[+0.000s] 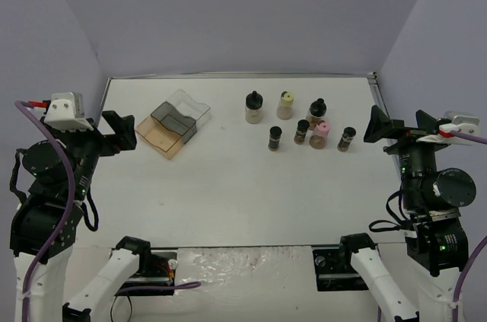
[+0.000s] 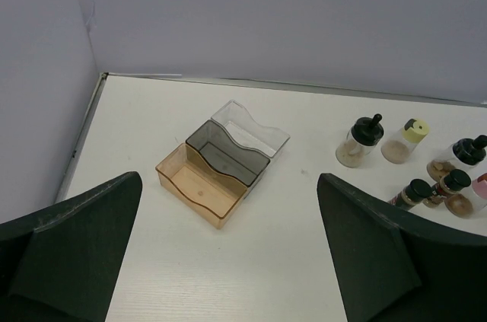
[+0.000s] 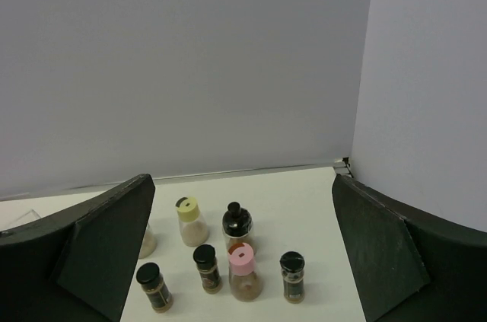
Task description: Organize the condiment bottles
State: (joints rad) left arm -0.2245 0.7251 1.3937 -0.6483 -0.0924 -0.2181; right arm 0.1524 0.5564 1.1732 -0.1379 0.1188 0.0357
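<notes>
Several condiment bottles stand in a loose cluster at the back right of the table. Among them are a yellow-capped one (image 1: 285,105) (image 3: 190,221), a pink-capped one (image 1: 320,136) (image 3: 243,272), two rounder black-capped ones (image 1: 253,107) (image 1: 317,111), and slim black-capped ones (image 1: 275,137) (image 1: 347,138). My left gripper (image 1: 124,130) (image 2: 230,181) hangs open at the left edge, well away from them. On the right edge my right gripper (image 1: 396,128) (image 3: 242,181) also stands open, facing the cluster, nothing between its fingers. In the right wrist view, one round bottle (image 3: 146,242) is half hidden behind my left finger.
A stepped plastic tray (image 1: 173,122) (image 2: 199,189) with amber, smoky and clear compartments sits at the back left, holding nothing. Grey walls close in the back and both sides. A metal strip (image 1: 236,75) runs along the table's far edge.
</notes>
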